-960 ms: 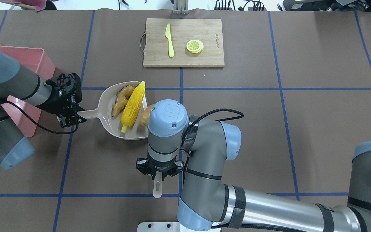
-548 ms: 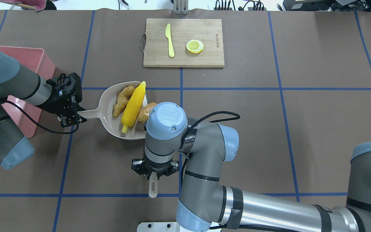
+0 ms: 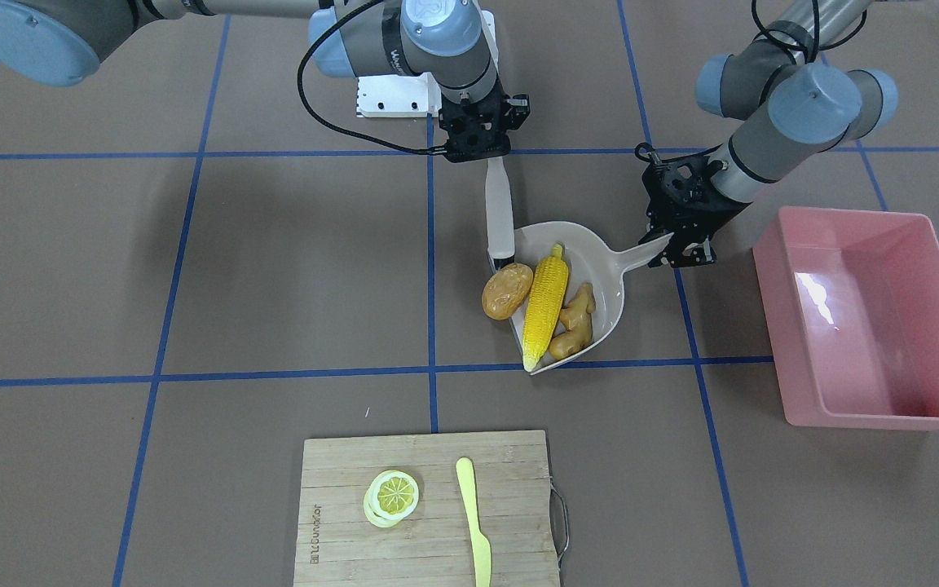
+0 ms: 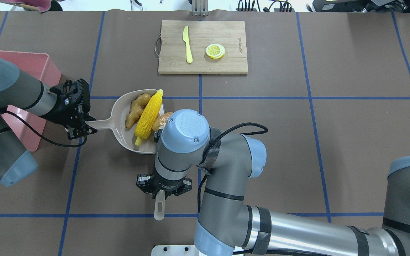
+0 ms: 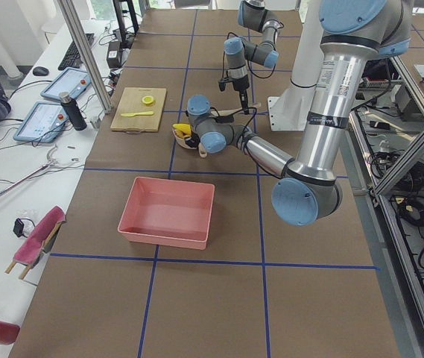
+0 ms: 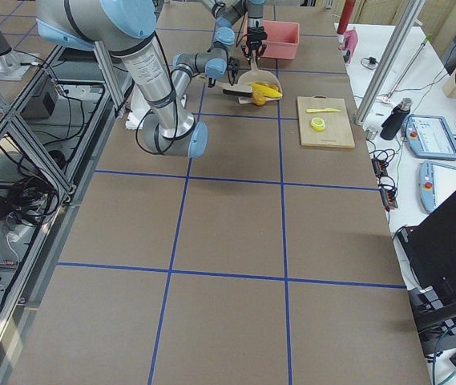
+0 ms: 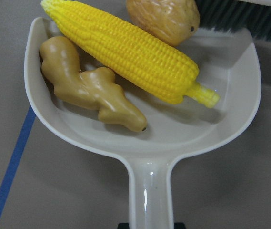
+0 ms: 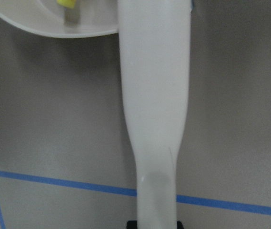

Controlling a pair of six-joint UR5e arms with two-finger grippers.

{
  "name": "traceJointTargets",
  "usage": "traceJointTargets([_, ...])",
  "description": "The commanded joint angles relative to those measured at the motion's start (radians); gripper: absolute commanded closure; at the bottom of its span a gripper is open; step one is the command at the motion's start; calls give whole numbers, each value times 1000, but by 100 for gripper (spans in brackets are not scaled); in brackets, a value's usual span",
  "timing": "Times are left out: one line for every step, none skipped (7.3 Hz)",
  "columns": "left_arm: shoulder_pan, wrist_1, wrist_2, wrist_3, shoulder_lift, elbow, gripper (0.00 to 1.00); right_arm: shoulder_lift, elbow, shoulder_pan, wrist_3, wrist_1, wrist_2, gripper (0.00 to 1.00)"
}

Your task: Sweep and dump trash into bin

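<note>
Corn cob [image 3: 543, 306] and ginger root [image 3: 574, 322] held in dustpan [image 3: 582, 249], frame centre; potato [image 3: 507, 291] at its lip, brush [image 3: 499, 216] touching. Bin [image 3: 783, 310] apart at right. Dustpan handle clamped by left gripper [image 3: 670, 244], brush handle by right gripper [image 3: 492, 155].

Opposed overheads, distant end views, wrist close-ups; dustpan [image 3: 588, 253] seemingly in all

yellow corn cob [image 3: 544, 306], pink bin [image 3: 861, 318], beige dustpan [image 3: 588, 244]

Corn cob [image 3: 543, 306], ginger root [image 3: 574, 322] in dustpan [image 3: 579, 244]; potato [image 3: 507, 291] at its lip; pink bin [image 3: 787, 326] nearby.
</note>
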Motion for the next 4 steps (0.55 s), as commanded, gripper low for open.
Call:
traceJointTargets([0,-26,0,-6,2,0,100,-11,77,21,7,-120,64,100])
traceJointTargets([0,-29,0,-7,2,1,100,-12,137,41,-58,-261,63,100])
traceJointTargets([0,-43,0,-13,3,4,100,-14,178,66,-162,-386,56,100])
traceJointTargets([0,-45,14,-13,5,8,100,-23,192,92,-232,-449,47,100])
